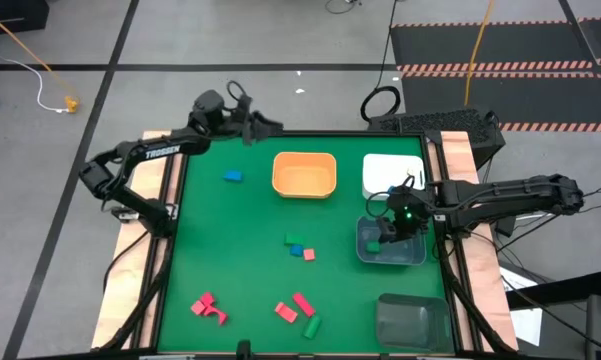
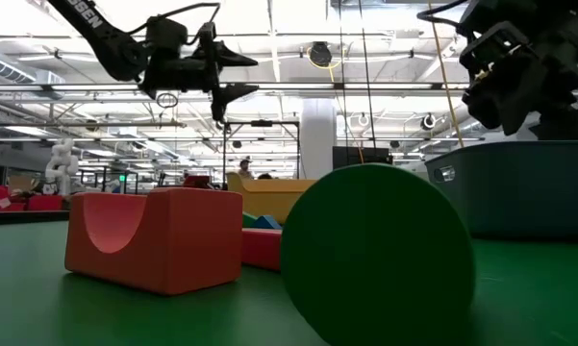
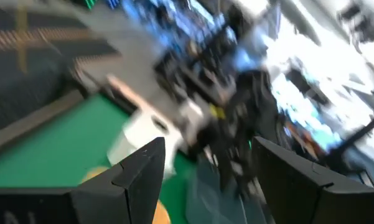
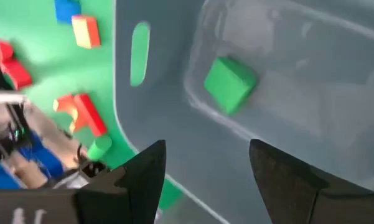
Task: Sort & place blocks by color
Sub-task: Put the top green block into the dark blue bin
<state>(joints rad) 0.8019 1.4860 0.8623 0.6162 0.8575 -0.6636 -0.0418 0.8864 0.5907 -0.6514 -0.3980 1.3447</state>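
Observation:
My right gripper (image 1: 395, 232) (image 4: 205, 168) hangs open above the grey-blue bin (image 1: 416, 256). A green block (image 4: 230, 84) (image 1: 373, 245) lies on that bin's floor, apart from the fingers. My left gripper (image 1: 248, 118) (image 3: 205, 174) is open and raised in the air near the table's far edge, touching nothing. On the green mat rest a blue block (image 1: 232, 176), a small green, blue and pink cluster (image 1: 299, 248), red pieces (image 1: 208, 307) (image 1: 294, 307) and a green piece (image 1: 311, 326).
An orange bin (image 1: 304, 174) and a white bin (image 1: 390, 172) stand at the far side, and a dark grey bin (image 1: 412, 320) at the near right corner. In the low view a red arched block (image 2: 154, 235) and a green cylinder (image 2: 380, 255) sit close to the camera.

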